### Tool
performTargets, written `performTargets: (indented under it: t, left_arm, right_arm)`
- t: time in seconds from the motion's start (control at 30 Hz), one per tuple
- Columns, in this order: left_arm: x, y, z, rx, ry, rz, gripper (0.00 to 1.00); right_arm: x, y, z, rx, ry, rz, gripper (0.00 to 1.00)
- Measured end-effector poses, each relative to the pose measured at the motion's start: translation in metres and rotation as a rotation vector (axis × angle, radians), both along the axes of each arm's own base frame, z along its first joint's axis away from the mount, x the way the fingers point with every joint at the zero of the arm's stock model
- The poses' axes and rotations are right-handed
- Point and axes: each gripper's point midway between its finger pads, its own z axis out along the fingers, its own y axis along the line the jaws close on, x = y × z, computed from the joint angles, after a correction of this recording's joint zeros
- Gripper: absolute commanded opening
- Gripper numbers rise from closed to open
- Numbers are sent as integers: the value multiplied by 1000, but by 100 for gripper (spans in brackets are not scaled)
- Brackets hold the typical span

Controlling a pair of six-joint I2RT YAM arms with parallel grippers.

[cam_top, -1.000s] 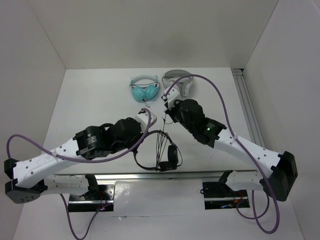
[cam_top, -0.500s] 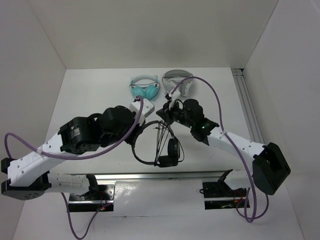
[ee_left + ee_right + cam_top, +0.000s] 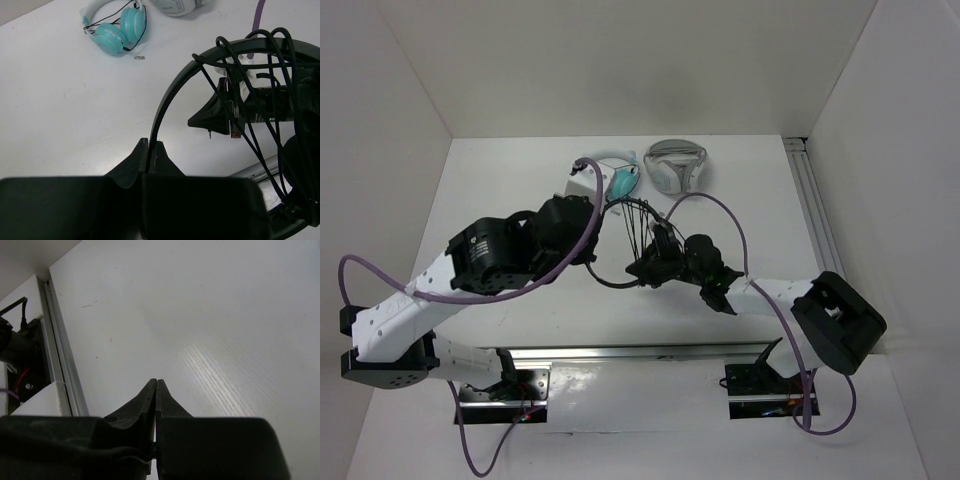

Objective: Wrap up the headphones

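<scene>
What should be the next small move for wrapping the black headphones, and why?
Probably one more loop: the left gripper clamps the headband, several cable strands cross it, and the right gripper is shut beside them, so it should carry the cable across. Whether it holds the cable is unclear.

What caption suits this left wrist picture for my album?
Left claw shut on the thin headband of the small black headphones, cable looped across; teal headphones on the white table beyond.

The left arm (image 3: 440, 285) reached forward and toward the middle. The left gripper (image 3: 151, 146) was pinched tight on the headphones (image 3: 167, 97). The right arm (image 3: 775, 292) stretched low to the left. The right gripper (image 3: 156, 385) looked closed, fingers pressed together. Both grippers were near each other.
</scene>
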Motion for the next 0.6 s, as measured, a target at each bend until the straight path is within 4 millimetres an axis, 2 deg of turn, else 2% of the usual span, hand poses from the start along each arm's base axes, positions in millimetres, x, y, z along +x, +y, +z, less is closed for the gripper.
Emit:
performTargets:
  t: [0.2, 0.3, 0.4, 0.47, 0.53, 0.6]
  left_arm:
    - [4, 4, -8, 21, 10, 65, 0]
    - [6, 10, -7, 8, 5, 116, 0]
    - [7, 13, -8, -5, 5, 148, 0]
    - [8, 13, -8, -20, 7, 159, 0]
    - [8, 12, -11, -21, 10, 163, 0]
    - [8, 11, -15, -13, 14, 163, 0]
  right_arm:
    - [-7, -6, 0, 26, 3, -18, 6]
    - [-11, -10, 7, 56, -7, -29, 18]
    - [-20, -17, 8, 84, -3, -39, 19]
    - [-28, -19, 6, 94, 5, -36, 16]
    - [-34, -19, 5, 106, 11, -28, 4]
    - [-36, -17, 8, 118, 14, -23, 1]
